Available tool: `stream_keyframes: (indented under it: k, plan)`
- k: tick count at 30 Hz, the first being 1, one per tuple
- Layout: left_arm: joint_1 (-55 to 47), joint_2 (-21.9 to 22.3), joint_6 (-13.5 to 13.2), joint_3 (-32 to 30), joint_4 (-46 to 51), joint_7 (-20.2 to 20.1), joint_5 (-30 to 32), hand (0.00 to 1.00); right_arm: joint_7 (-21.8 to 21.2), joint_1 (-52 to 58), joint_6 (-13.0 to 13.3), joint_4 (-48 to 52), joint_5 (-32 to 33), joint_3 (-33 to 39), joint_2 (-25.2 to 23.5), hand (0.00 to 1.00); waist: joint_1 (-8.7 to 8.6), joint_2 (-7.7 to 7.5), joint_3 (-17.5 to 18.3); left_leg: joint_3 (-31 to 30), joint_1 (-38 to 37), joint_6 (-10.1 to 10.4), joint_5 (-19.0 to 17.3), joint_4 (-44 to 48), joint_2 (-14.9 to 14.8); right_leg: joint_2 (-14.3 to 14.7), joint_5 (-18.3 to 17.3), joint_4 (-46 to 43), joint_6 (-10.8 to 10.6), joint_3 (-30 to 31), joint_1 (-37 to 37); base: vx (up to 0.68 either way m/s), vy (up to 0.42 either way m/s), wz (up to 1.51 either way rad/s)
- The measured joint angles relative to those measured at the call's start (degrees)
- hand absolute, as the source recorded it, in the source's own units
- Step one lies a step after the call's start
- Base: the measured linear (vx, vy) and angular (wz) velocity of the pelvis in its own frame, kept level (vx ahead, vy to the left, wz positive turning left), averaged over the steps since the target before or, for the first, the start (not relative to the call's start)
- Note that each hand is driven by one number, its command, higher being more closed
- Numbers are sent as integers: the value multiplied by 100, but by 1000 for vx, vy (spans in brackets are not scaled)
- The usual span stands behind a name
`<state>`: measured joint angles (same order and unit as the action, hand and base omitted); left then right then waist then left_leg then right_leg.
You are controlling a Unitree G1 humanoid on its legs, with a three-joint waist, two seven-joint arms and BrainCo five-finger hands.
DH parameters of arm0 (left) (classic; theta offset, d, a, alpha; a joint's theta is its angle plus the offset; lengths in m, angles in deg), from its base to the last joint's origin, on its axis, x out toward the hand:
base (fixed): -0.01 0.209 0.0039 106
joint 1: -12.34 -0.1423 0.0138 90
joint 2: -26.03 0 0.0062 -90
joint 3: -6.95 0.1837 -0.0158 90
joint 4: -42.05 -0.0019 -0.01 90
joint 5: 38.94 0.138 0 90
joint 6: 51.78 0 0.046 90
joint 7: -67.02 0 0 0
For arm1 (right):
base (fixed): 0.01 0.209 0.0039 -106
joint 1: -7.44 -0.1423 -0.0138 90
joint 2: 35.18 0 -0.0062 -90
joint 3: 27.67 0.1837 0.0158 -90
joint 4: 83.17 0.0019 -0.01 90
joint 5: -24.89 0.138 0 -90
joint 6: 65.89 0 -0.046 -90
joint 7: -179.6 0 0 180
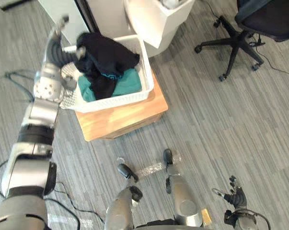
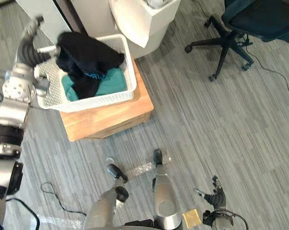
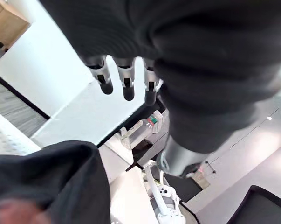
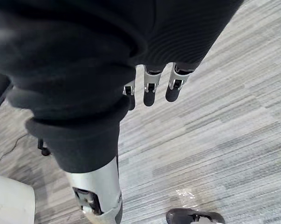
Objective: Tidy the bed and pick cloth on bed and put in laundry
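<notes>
Left eye view: a white basket (image 1: 116, 99) stands on a wooden box (image 1: 130, 115) on the grey floor (image 1: 221, 120), at the robot's front left.
Black cloth: a dark garment (image 1: 106, 55) lies heaped in the basket, piled above the rim at the far side and hanging down toward the middle.
Teal cloth: a green-blue piece (image 1: 127, 81) lies under the black one, showing at the basket's near side and right side.
Left hand: the left hand (image 1: 60, 50) is raised over the basket's left edge, just beside the black cloth. One finger points up and away, and another reaches toward the cloth's edge. Whether it touches cannot be told.
Left wrist view: the fingers (image 3: 126, 79) are straight and spread loosely, holding nothing. The black cloth (image 3: 47, 177) lies past them, apart from the fingertips.
Right hand: the right hand (image 1: 237, 197) hangs low at the robot's right side, well apart from the basket.
Right wrist view: its fingers (image 4: 149, 91) hang loose and nearly straight over the bare floor, with nothing between them.
Beyond the basket: a white container (image 1: 154, 19) stands just behind it.
Chair: a dark office chair (image 1: 240, 33) on a wheeled base stands at the far right, well apart from the box.
</notes>
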<state>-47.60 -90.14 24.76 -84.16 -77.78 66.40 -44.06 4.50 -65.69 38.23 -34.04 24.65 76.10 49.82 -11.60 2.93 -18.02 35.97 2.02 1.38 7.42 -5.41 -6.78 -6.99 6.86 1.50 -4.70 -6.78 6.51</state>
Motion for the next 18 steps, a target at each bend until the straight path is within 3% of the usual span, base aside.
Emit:
stream_keyframes:
  k: [4, 8, 13, 15, 18]
  plan:
    - [-1226, 378, -80, -438, 562, -207, -627, 0, 22, 114, -3, -128, -148, 217, -157, 0, 8, 115, 444, -157, -289, 92, -69, -36, -12, 15, -178, 34, 5, -166, -391, 62, -23, 20]
    - [-2359, 1365, -60, -639, 911, -563, -1464, 0, 38, 248, 5, -463, -345, 224, -306, 0, 106, 149, 900, -314, -480, 182, -155, -44, -21, 12, -331, 106, -48, -374, -687, 11, -12, 21]
    - [-3392, 2430, 88, -431, 1027, -666, -1500, 0, -7, 271, 203, -538, -488, 184, -584, 0, 211, 77, 1134, -478, -520, 180, -156, -45, 0, -8, -334, 195, -51, -556, -873, 11, -2, 17]
    - [-3635, 2658, 198, -229, 988, -660, -1503, 0, -68, 264, 342, -548, -473, 84, -617, 0, 330, 22, 1233, -528, -563, 177, -158, -48, 5, -8, -334, 252, -51, -597, -956, 16, 1, 9]
    - [-3858, 2919, 199, -39, 669, -530, -1472, 0, -312, 114, 486, -544, -246, -106, -608, 0, 332, -33, 1350, -633, -596, 175, -159, -48, 23, -21, -354, 281, -68, -733, -1079, 21, 3, 20]
